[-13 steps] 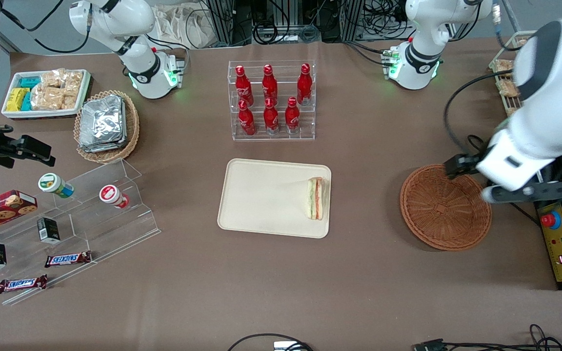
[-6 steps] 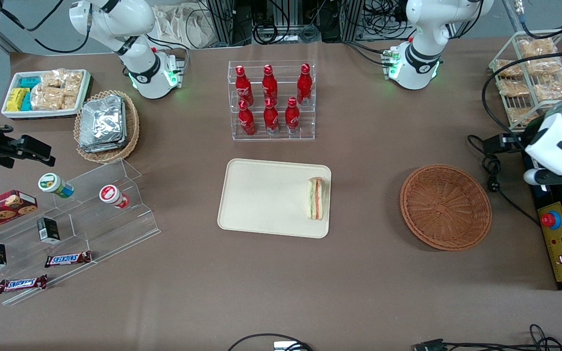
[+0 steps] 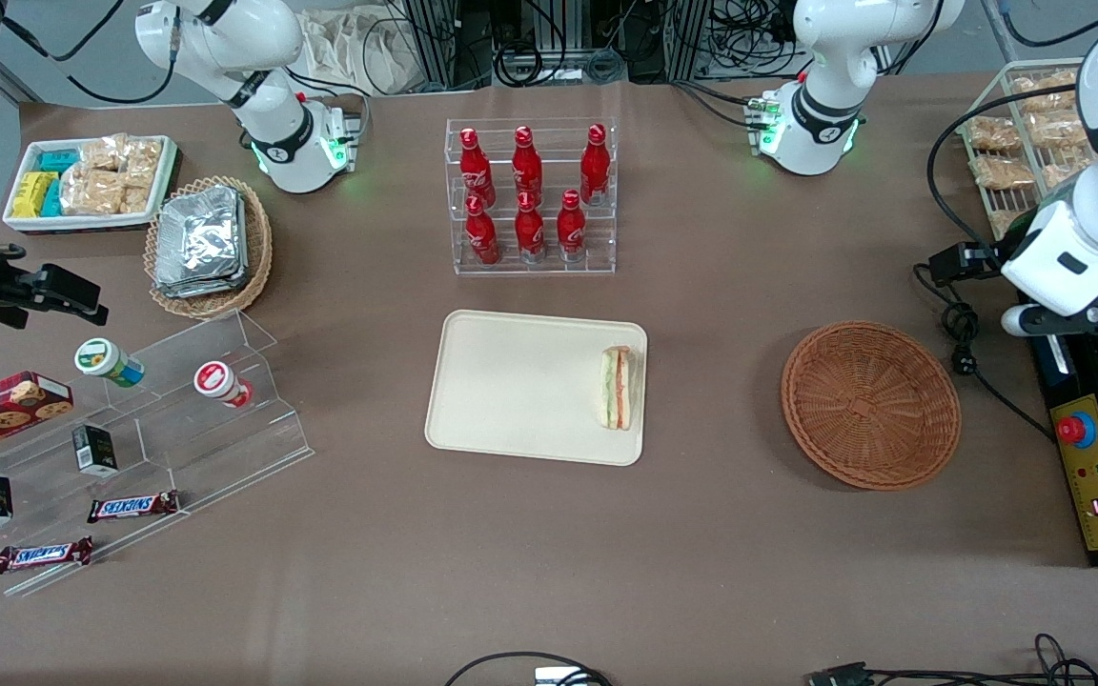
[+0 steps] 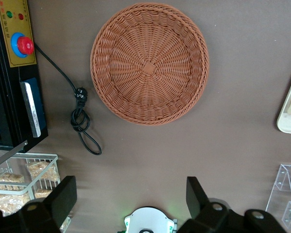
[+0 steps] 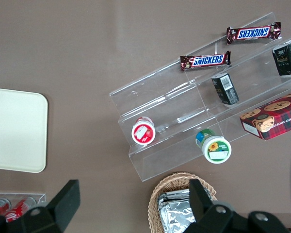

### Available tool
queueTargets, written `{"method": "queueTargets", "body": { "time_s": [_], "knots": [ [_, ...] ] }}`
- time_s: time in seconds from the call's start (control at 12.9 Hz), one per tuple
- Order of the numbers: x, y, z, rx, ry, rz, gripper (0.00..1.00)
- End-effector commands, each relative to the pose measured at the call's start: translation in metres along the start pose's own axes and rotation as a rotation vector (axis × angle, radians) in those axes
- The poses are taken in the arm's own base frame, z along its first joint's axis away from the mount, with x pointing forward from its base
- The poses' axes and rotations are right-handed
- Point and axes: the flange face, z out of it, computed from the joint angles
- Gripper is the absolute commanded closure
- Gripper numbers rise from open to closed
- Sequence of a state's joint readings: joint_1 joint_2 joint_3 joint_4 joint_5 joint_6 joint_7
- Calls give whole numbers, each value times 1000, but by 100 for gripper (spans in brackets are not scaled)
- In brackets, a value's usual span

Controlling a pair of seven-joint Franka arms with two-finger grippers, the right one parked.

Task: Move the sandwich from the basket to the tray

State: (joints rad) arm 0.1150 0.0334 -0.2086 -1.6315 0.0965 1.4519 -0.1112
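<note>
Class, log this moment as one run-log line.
sandwich: on tray | basket: empty | gripper: open, raised above table, toward working arm's end

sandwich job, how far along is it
Done, by the look of it: the sandwich lies on the tray, near the edge closest to the basket, which holds nothing. In hand: nothing; the gripper is open, raised over the table at the working arm's end. Left: nothing visible.
</note>
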Motion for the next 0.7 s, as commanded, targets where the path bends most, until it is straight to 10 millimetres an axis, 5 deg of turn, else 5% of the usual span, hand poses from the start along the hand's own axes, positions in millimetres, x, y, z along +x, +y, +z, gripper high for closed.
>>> {"method": "queueTargets", "body": {
  "time_s": [0.0,0.39,0.62],
  "knots": [
    [-20,-1,2,2,45,-3,0],
    [1,-20,-27,-58,107,-37,0],
    [-1,-15,-24,-54,94,-31,0]
  ]
}}
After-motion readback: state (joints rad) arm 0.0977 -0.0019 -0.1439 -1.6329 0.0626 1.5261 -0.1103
